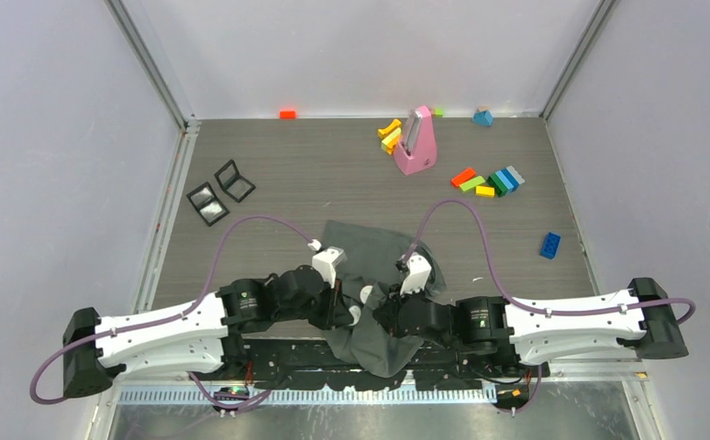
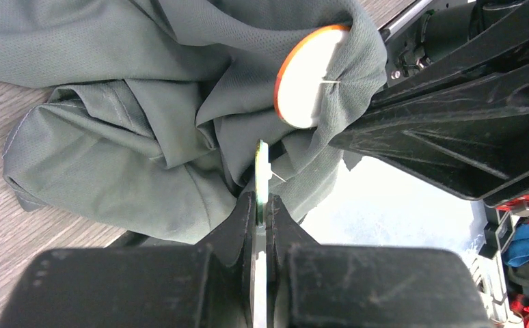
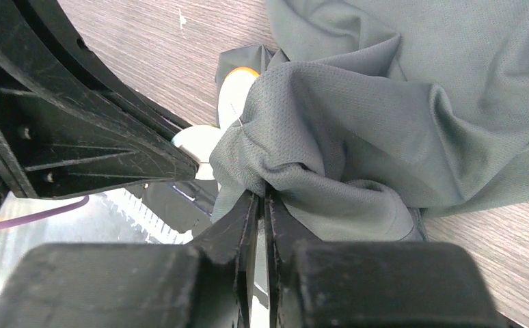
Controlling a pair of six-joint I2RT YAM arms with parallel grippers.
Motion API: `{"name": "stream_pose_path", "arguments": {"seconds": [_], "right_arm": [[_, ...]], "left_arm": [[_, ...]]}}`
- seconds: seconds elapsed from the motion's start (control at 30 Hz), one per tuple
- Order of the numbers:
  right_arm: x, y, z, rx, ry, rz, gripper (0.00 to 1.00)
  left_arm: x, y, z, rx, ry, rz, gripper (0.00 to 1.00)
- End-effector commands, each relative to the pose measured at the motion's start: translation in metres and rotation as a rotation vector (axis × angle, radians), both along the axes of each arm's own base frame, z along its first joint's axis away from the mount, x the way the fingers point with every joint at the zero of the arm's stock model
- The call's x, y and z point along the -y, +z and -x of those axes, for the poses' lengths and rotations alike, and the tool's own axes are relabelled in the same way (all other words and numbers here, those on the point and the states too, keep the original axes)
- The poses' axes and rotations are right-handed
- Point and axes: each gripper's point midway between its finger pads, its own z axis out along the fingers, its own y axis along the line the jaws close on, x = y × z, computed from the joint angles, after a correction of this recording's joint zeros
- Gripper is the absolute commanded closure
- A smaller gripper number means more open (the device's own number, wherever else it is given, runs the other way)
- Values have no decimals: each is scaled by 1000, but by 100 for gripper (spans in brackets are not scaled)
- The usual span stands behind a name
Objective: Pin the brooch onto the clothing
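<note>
The left gripper (image 2: 262, 205) has its fingers clenched on a thin green-edged disc (image 2: 262, 171), seen edge-on, with a fine pin sticking out beside it. The right gripper (image 3: 262, 199) pinches tight on a fold of the dark grey T-shirt (image 3: 398, 89), which lies bunched on the table (image 1: 333, 165) at the near edge, between both arms. A white, orange-rimmed brooch (image 2: 306, 78) presses against the raised fabric (a thin pin crosses it). Far back, a pink stand (image 1: 417, 151) holds a grey slab (image 1: 414, 128) upright.
</note>
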Motion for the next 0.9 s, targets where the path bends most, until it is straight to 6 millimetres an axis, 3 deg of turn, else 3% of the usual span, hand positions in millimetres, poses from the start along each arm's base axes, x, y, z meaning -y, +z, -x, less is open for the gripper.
{"name": "stream_pose_path", "arguments": {"seconds": [0.0, 0.47, 0.87], "right_arm": [[-4, 28, -11, 35, -68, -90, 89], [-12, 31, -2, 16, -11, -109, 95], [-8, 27, -4, 13, -35, -94, 98]], "left_arm": [[9, 15, -6, 61, -4, 27, 100], [15, 12, -15, 131, 8, -30, 100], [29, 24, -5, 189, -39, -8, 100]]}}
